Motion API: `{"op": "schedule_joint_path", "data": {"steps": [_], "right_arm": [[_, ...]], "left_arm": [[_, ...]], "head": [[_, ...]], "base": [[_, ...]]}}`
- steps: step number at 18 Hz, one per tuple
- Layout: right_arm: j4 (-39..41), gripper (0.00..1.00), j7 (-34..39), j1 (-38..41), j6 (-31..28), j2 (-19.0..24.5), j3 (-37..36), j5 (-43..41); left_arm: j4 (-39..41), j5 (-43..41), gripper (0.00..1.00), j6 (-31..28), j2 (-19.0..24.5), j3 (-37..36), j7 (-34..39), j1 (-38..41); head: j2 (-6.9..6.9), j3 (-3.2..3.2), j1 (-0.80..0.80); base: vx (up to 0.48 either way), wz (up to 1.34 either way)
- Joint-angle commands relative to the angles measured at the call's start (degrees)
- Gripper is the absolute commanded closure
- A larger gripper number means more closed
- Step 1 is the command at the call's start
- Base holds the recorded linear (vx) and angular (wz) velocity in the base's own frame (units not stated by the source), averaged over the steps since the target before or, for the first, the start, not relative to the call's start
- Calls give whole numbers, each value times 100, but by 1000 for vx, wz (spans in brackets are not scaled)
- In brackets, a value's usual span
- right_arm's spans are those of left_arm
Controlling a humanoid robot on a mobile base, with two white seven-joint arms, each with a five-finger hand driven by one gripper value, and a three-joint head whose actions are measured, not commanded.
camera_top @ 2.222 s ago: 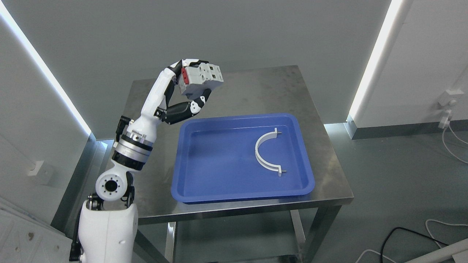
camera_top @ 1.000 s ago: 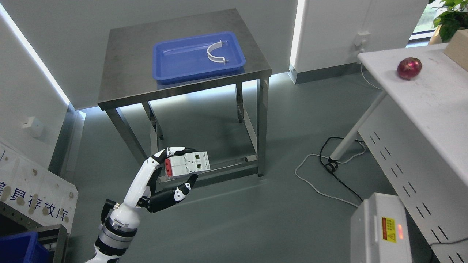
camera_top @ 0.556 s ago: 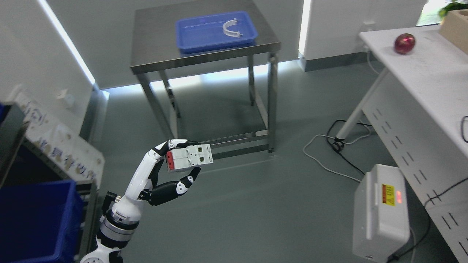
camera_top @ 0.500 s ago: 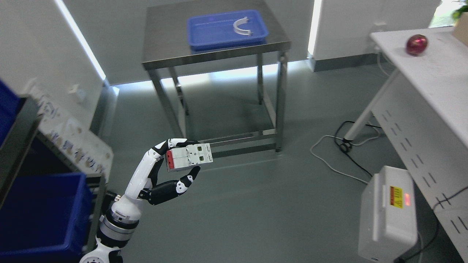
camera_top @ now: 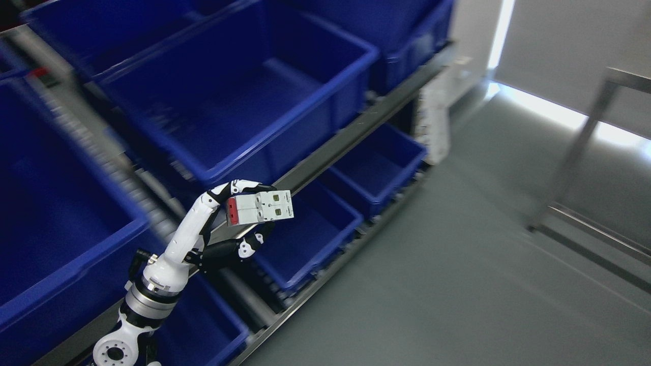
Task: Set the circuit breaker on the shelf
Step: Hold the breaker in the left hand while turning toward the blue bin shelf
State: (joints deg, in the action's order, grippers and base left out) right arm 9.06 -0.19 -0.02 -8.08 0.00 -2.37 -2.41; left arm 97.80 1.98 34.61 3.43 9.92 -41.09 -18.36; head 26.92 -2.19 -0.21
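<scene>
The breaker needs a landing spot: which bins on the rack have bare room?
The big upper bin above the left hand holding the circuit breaker shows a bare floor. The lower bins also look bare. The rail between them is narrow.

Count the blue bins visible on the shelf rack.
At least 7, some cropped or blurred: upper row, far-left, middle, top-left, top-right; lower row, right, middle, bottom-left. Others may be hidden.

left arm: raised from lower left | left hand (camera_top: 239,223): fingers curled, thumb beneath, gripping
</scene>
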Motion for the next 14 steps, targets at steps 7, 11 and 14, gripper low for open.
{"op": "schedule_joint_path", "data": {"steps": [7,11,14], "right_arm": [[8,0,1,90,536,-100,0,4],[0,0,1,90,536,-100,0,4],[0,0,1,90,536,-100,0,-5]], "left_arm": [[-295,-2041,85,-1456,-177,-554,-198,-2109],[-1252,-2510,83,-1492,728,-535,-242,-3031],[-2315,-3000,83,-1501,791,-544,-242,-3559]], "head": [[0,0,0],[0,0,0],[0,0,0]], "base": [[-196,1469],[-5,508],[18,-17]]}}
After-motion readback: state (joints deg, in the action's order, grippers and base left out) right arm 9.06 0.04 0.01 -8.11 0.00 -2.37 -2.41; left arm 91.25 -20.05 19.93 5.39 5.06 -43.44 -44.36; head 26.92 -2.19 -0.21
